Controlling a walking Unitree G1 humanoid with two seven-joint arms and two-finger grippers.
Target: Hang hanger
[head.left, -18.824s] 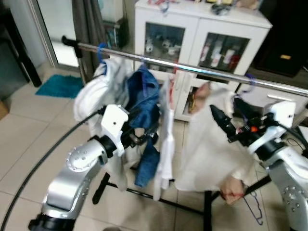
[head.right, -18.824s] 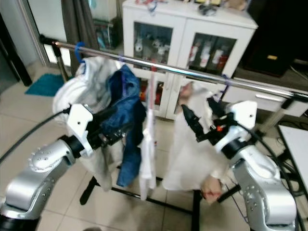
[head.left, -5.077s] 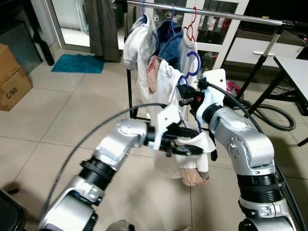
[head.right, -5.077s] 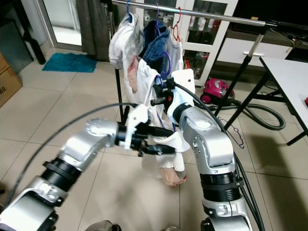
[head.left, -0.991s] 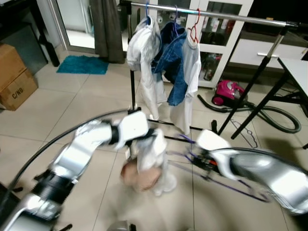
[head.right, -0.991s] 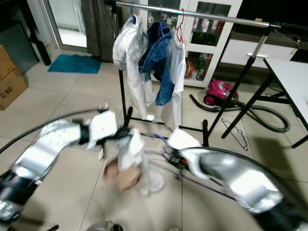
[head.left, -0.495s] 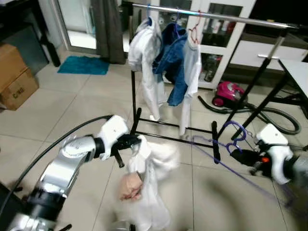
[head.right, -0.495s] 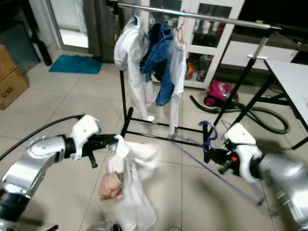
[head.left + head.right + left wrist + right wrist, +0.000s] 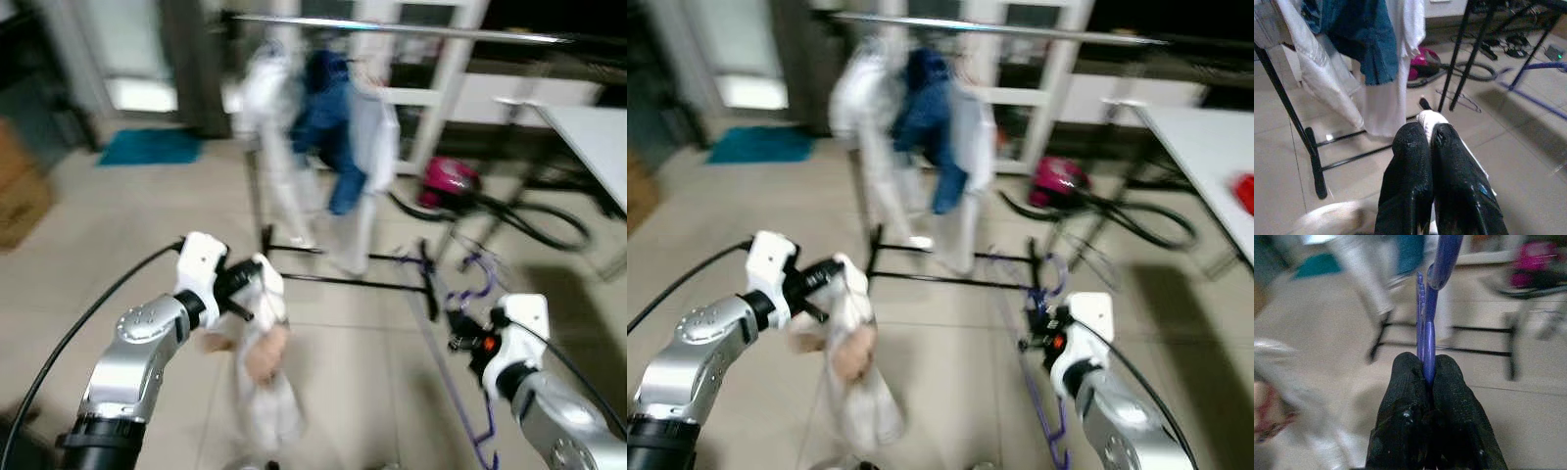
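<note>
My left gripper (image 9: 247, 280) is shut on a white garment (image 9: 263, 392) with a pink patch, which hangs limp over the floor at the left. In the left wrist view its black fingers (image 9: 1410, 161) pinch a fold of that white cloth (image 9: 1426, 119). Low at the right, my right gripper (image 9: 460, 339) is shut on a bare purple hanger (image 9: 476, 279). The right wrist view has the hanger's stem (image 9: 1428, 328) clamped between the pads. Beyond stands the clothes rack's rail (image 9: 392, 29), carrying a white garment (image 9: 269, 117), a blue denim one (image 9: 328, 127) and another white one (image 9: 372, 137).
The rack's black base bar (image 9: 333, 284) lies on the tiled floor ahead. A pink vacuum (image 9: 449, 181) with its hose sits behind the rack. A white table (image 9: 588, 122) stands at the right, a teal mat (image 9: 147, 147) at the far left.
Over the last second the garment and the purple hanger have stayed apart: the garment hangs from my left gripper, the hanger stays in my right. The view has shifted and blurred.
</note>
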